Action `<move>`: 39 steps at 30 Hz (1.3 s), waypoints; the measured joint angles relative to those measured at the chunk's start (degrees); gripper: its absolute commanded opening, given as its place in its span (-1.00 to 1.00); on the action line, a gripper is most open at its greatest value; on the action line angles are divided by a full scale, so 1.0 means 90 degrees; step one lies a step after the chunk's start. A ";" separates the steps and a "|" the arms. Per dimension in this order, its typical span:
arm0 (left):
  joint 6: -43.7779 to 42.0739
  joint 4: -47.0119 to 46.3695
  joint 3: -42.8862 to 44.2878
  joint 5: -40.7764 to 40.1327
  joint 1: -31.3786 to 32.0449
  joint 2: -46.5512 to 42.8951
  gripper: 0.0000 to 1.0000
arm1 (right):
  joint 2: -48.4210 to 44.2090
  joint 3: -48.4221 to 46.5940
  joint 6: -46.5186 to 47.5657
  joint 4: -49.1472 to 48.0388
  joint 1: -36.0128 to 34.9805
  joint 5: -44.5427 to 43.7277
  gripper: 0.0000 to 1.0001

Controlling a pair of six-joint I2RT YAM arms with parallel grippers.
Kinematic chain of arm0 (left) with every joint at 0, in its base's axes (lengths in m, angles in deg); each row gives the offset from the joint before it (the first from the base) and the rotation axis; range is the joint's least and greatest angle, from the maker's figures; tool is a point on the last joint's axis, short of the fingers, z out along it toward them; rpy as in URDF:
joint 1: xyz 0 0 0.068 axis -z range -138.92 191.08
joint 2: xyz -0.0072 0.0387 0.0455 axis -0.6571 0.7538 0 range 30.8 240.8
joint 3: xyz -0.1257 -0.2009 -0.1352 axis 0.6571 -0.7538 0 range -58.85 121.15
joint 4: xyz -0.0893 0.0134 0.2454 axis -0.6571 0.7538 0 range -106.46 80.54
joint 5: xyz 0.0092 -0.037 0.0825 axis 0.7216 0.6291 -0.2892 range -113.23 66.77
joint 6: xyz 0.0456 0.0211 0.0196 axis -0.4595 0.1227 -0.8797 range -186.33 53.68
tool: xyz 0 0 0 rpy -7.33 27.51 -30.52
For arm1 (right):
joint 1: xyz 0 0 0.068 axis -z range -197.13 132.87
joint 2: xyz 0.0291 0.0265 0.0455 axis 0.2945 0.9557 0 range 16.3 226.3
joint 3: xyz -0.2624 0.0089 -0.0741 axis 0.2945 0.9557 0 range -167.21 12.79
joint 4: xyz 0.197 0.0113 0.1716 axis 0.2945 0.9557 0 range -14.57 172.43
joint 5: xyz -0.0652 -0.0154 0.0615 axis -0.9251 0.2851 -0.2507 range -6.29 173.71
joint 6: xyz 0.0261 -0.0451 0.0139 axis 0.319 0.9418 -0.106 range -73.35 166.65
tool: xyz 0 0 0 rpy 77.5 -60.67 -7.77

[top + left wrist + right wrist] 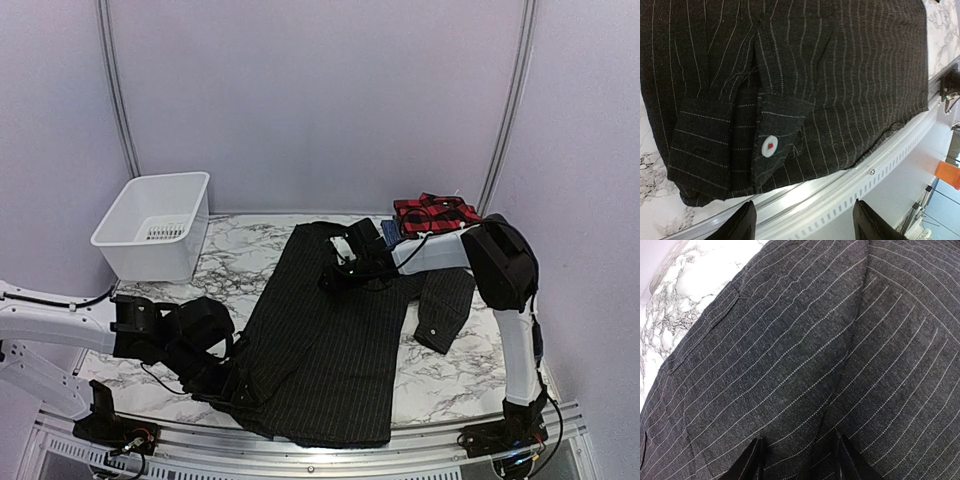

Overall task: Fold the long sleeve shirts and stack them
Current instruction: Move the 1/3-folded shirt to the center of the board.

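Observation:
A large black pinstriped shirt (325, 340) lies spread across the middle of the table, with one sleeve (445, 305) lying out to the right. My left gripper (215, 385) is open and empty at the shirt's near left corner. In the left wrist view its fingers (742, 222) hang over the table's metal rail, just short of a folded cuff with a white button (769, 145). My right gripper (335, 275) is over the shirt's upper part. Its jaws (801, 462) are open, low over a crease in the pinstriped cloth (805, 355). A folded red-and-black plaid shirt (435, 212) lies at the back right on a blue one (390, 230).
A white plastic bin (155, 225) stands at the back left on the marble table (235, 260). The metal rail (850, 190) runs along the table's near edge. White walls close in the back and both sides.

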 measured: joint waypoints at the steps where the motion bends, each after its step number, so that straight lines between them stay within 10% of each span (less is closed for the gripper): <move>1: 0.0017 -0.0046 0.0005 -0.0032 0.0032 0.0163 0.32 | 0.0000 0.0000 0.0005 0.0000 0.0000 0.0002 -0.09; 17: 0.0277 -0.0869 0.0454 -0.0423 0.0163 0.0845 0.27 | 0.0000 0.0000 0.0058 0.0005 0.0000 0.0012 -0.10; 31: 0.0423 -0.1161 0.0520 0.0595 0.0061 -0.0719 0.16 | 0.0000 -0.0027 0.0114 0.0078 0.0000 0.0005 -0.11; 39: -0.0182 -0.1134 0.0923 0.0056 -0.1001 0.0406 0.03 | -0.0420 0.0119 0.0172 0.0384 0.0000 -0.0486 -0.11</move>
